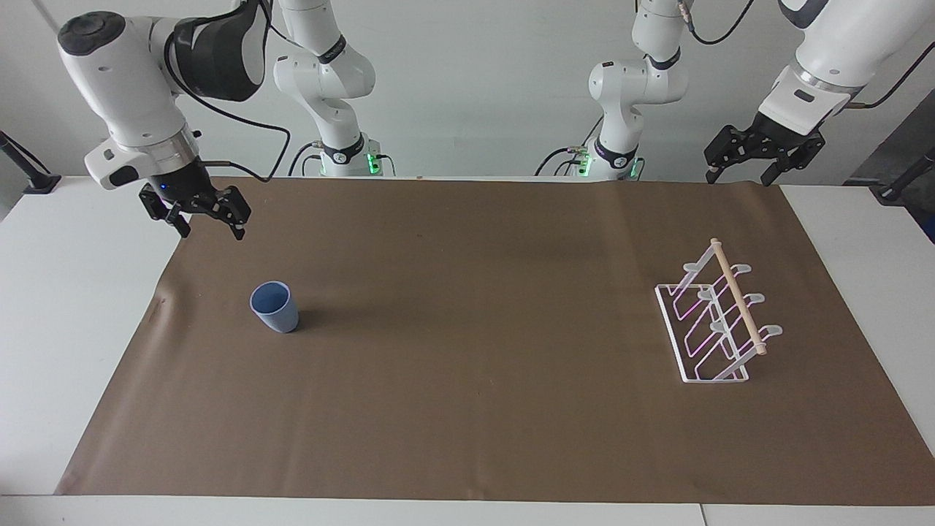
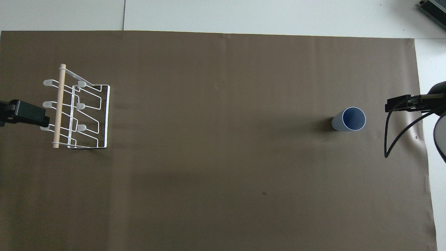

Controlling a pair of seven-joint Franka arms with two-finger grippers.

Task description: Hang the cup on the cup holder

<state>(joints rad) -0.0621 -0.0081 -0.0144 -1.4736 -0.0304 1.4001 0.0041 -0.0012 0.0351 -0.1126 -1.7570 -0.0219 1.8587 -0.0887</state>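
A light blue cup (image 1: 275,307) (image 2: 349,119) stands upright with its mouth up on the brown mat, toward the right arm's end of the table. The white wire cup holder (image 1: 716,321) (image 2: 78,111), with a wooden dowel along its top, sits toward the left arm's end and carries nothing. My right gripper (image 1: 210,228) (image 2: 400,104) hangs open and empty over the mat's edge, apart from the cup. My left gripper (image 1: 738,177) (image 2: 24,115) waits open and empty, raised over the mat's end beside the holder.
The brown mat (image 1: 467,409) covers most of the white table (image 1: 66,307). A black cable (image 2: 393,139) loops down from the right arm. A dark device corner (image 2: 433,7) lies off the mat, farthest from the robots.
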